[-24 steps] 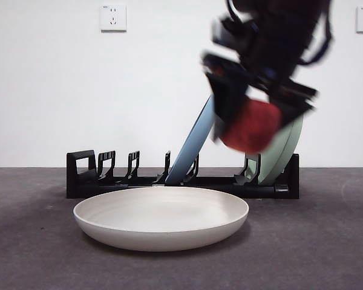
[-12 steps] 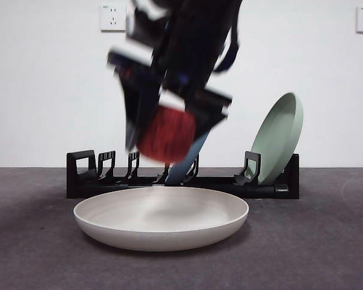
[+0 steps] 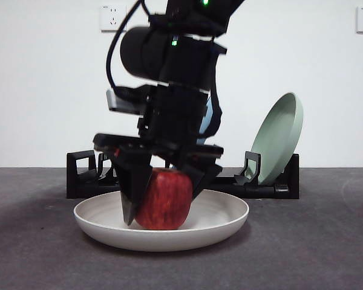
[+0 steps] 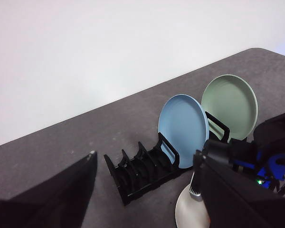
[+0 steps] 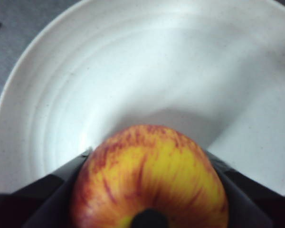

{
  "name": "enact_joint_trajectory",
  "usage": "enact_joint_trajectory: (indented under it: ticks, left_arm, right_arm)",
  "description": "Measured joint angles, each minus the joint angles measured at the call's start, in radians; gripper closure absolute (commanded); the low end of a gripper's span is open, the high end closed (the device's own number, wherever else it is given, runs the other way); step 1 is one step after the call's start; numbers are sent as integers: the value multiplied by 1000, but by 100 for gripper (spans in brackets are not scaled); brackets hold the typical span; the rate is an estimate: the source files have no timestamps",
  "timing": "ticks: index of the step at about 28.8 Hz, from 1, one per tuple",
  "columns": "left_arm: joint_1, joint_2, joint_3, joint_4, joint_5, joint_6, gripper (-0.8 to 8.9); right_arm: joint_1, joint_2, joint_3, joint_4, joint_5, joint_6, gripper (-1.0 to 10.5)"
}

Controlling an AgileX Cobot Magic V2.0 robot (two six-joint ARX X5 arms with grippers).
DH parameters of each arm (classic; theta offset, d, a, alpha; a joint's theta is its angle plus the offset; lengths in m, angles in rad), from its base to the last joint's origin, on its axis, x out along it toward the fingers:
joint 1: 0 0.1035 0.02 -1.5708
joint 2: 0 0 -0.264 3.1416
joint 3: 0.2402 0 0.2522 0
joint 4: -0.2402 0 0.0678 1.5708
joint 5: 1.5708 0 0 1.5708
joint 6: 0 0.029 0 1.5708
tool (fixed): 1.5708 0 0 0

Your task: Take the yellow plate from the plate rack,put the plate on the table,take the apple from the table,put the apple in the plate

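Gripping the apple (image 3: 164,199) inside the yellow plate (image 3: 224,219), the right gripper (image 3: 163,196) needed only a gentle, straight-up release.

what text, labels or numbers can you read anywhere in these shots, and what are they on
None can be read.
Wall sockets: a tiny mark at the top, too small to read.
Yellow plate, apple, plate rack, blue plate, green plate: no print visible.
Right gripper, shut on the apple: only green lights, no lettering.
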Motion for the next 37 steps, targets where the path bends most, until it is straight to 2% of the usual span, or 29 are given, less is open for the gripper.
enact_joint_trajectory:
  ticks: [2, 7, 10, 26, 37]
  left_arm:
    - [0, 0, 0, -7, 0, 0, 469]
    - [0, 0, 0, -22, 0, 0, 469]
    - [0, 0, 0, -23, 0, -1, 469]
    - [0, 0, 0, -23, 0, -19, 469]
    - [0, 75, 0, 28, 5, -23, 469]
  right_arm:
    - [0, 0, 3, 2, 1, 0, 862]
    - [2, 0, 3, 7, 2, 0, 483]
    - [5, 0, 3, 8, 23, 0, 406]
    - [6, -10, 57, -7, 27, -3, 410]
    - [-23, -260, 93, -11, 27, -27, 415]
